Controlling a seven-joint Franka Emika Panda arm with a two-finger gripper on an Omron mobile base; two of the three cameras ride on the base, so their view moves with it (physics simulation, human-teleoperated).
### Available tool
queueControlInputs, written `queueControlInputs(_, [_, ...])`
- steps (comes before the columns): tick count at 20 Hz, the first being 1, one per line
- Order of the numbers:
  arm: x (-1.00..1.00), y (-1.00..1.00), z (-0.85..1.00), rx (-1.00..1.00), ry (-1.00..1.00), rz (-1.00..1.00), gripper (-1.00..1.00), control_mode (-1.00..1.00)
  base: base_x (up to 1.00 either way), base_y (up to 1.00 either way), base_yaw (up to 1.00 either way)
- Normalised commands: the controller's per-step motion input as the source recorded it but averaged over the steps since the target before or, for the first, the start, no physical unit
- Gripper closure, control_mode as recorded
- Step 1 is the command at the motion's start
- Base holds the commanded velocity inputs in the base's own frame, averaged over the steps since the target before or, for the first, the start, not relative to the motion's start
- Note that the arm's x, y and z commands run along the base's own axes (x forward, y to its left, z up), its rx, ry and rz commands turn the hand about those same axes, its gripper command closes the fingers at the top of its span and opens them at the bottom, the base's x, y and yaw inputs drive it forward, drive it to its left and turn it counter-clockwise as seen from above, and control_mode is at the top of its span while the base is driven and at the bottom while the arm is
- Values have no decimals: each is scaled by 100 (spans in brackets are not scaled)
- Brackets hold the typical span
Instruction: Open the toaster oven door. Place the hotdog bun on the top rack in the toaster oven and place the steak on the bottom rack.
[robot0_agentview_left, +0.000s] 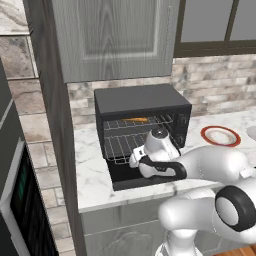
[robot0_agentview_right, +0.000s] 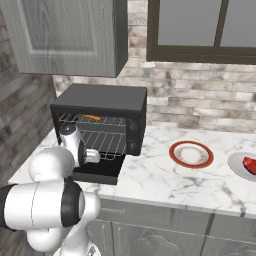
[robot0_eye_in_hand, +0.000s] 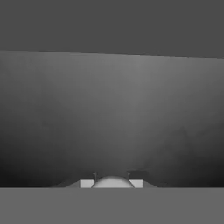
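The fingers (robot0_agentview_left: 134, 161) are closed and empty, low at the open oven (robot0_agentview_left: 142, 102). The steak (robot0_agentview_right: 250, 164) lies far right of them.

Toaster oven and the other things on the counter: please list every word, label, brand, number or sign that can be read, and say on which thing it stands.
None can be read.
Toaster oven: control strip shows round knobs, markings too small to read.
Built-in oven: greenish display, blurred, unreadable.
Red-rimmed plate: no text.
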Motion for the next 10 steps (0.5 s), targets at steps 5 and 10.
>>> queueControlInputs(5, [-19,0,20,-6,30,0,100,-100,0,0,0])
queueControlInputs(10, [-14,0,38,-6,22,0,100,-100,0,0,0])
